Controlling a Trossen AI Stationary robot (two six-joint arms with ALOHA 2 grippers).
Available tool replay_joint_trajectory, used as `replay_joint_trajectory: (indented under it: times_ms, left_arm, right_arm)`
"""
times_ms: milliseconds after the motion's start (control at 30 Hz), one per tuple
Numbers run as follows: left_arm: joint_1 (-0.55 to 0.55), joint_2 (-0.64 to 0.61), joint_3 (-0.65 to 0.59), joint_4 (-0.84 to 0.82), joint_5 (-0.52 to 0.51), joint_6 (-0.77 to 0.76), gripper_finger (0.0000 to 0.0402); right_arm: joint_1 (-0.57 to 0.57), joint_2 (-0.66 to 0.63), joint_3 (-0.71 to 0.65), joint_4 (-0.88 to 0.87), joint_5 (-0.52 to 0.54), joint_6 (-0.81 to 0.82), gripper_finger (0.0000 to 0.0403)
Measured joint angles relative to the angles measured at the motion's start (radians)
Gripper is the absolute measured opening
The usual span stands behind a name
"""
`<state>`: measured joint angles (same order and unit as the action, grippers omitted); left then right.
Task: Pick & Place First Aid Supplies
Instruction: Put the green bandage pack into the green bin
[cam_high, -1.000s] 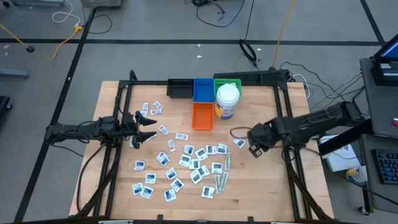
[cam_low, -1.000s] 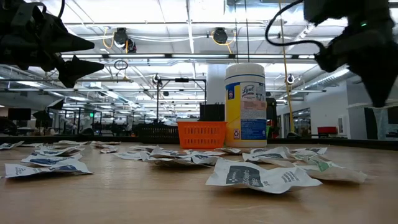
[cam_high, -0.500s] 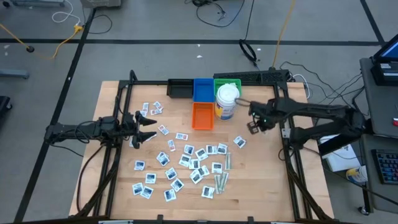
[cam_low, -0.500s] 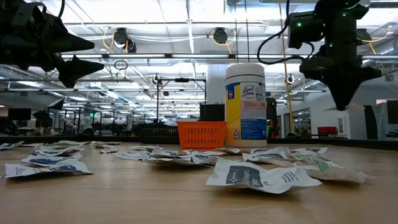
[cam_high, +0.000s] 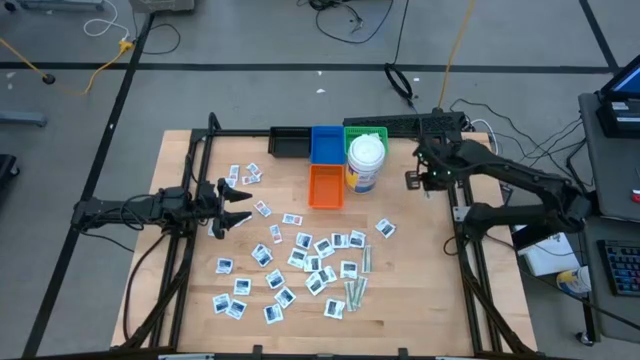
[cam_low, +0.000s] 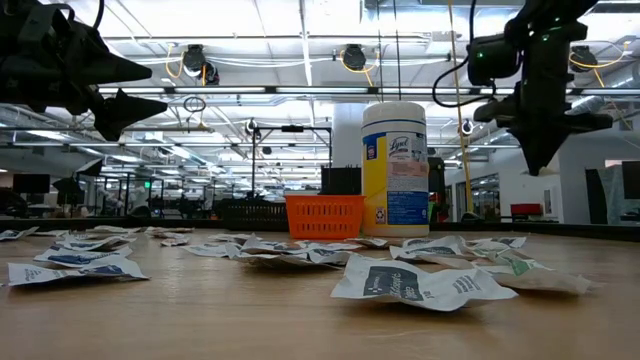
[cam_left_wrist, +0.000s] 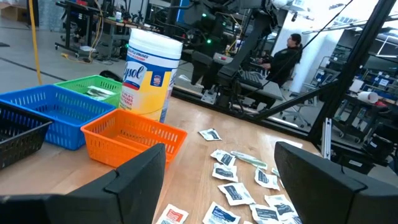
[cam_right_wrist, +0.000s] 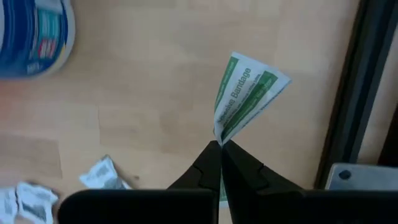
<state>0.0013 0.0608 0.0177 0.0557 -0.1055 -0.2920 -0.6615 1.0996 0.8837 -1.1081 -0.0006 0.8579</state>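
The right pincer (cam_right_wrist: 221, 149), raised over the desk (cam_high: 420, 290) beside the wipes tub (cam_high: 365, 162), pinches a bandage packet (cam_right_wrist: 245, 93) by one corner, light, floppy and best gripped at an edge, while the left pincer (cam_high: 232, 205) waits released near scattered packets (cam_high: 310, 262).

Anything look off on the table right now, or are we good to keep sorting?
Nothing stands out. The packets lie scattered flat, the wipes canister stands upright, and the right gripper pinches a green-printed bandage wrapper by its corner.
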Motion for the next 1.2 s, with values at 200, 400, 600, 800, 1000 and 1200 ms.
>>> replay_joint_trajectory:
  times_ms: [200, 400, 600, 800, 1000, 1200]
  left_arm:
    - [0.000, 0.000, 0.000, 0.000, 0.000, 0.000, 0.0306]
    - [0.000, 0.000, 0.000, 0.000, 0.000, 0.000, 0.0306]
    - [0.000, 0.000, 0.000, 0.000, 0.000, 0.000, 0.0306]
    - [0.000, 0.000, 0.000, 0.000, 0.000, 0.000, 0.0306]
    - [0.000, 0.000, 0.000, 0.000, 0.000, 0.000, 0.0306]
    - [0.000, 0.000, 0.000, 0.000, 0.000, 0.000, 0.0306]
  right_arm:
    - [-0.106, 0.073, 0.026, 0.125, -0.036, -0.070, 0.0002]
    - [-0.205, 0.241, 0.134, 0.202, -0.057, -0.151, 0.0002]
    - [-0.297, 0.413, 0.292, 0.253, -0.134, -0.222, 0.0002]
    - [-0.336, 0.559, 0.454, 0.297, -0.239, -0.261, 0.0002]
    - [-0.337, 0.680, 0.570, 0.331, -0.317, -0.272, 0.0002]
    - [-0.337, 0.749, 0.583, 0.394, -0.371, -0.248, 0.0002]
